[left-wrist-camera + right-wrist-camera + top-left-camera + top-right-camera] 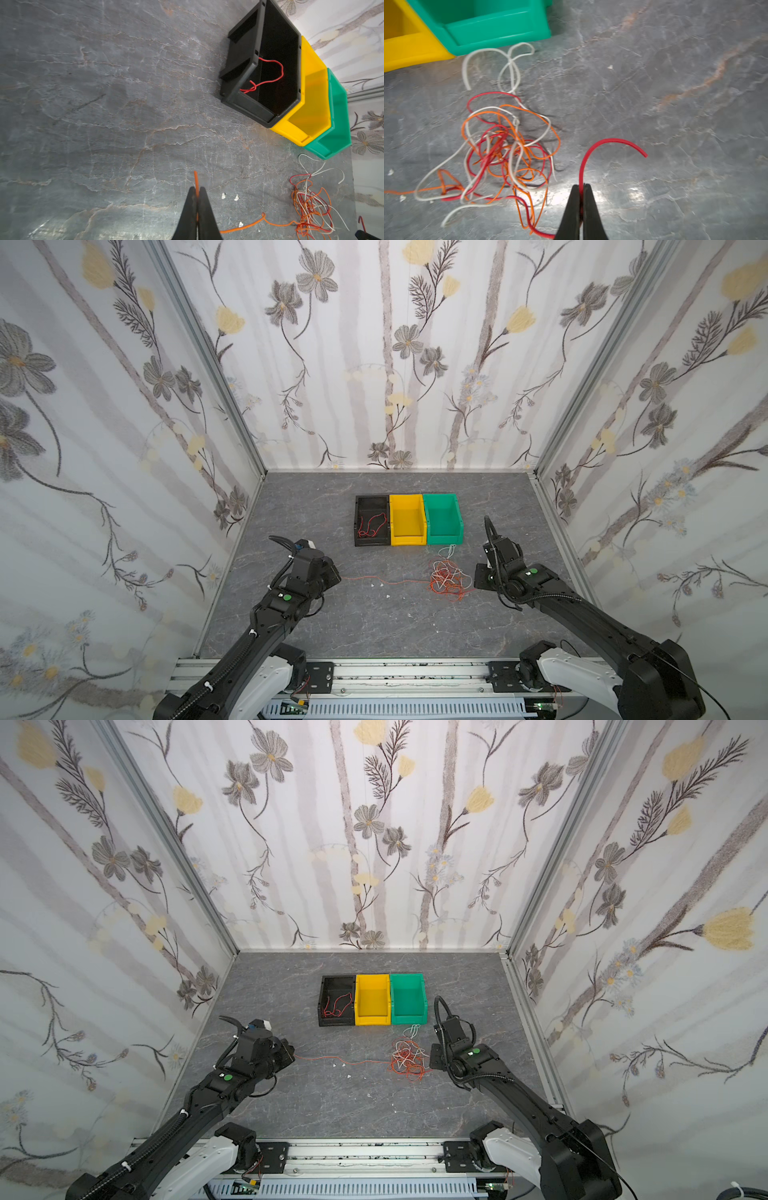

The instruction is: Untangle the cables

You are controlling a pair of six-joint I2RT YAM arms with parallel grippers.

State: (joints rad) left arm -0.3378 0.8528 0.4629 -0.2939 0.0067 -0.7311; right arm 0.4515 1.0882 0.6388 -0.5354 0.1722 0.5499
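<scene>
**Cables (446, 578) pinched at two ends**

Left fingers (193, 195) clamp an orange cable (243, 226) — it runs right across the counter (374, 622) into the tangle (405, 1063) near the green bin (445, 537). Right fingers (576, 193) clamp a red cable (612, 139) just right of that tangle.

Bins (409, 540) + cable tangle (446, 580) block mid-right; near tabletop (353, 626) free.

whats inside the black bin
One loose red cable curls on the floor of the black bin; nothing else shows. In the left wrist view the bin's near wall covers part of the cable.
</scene>
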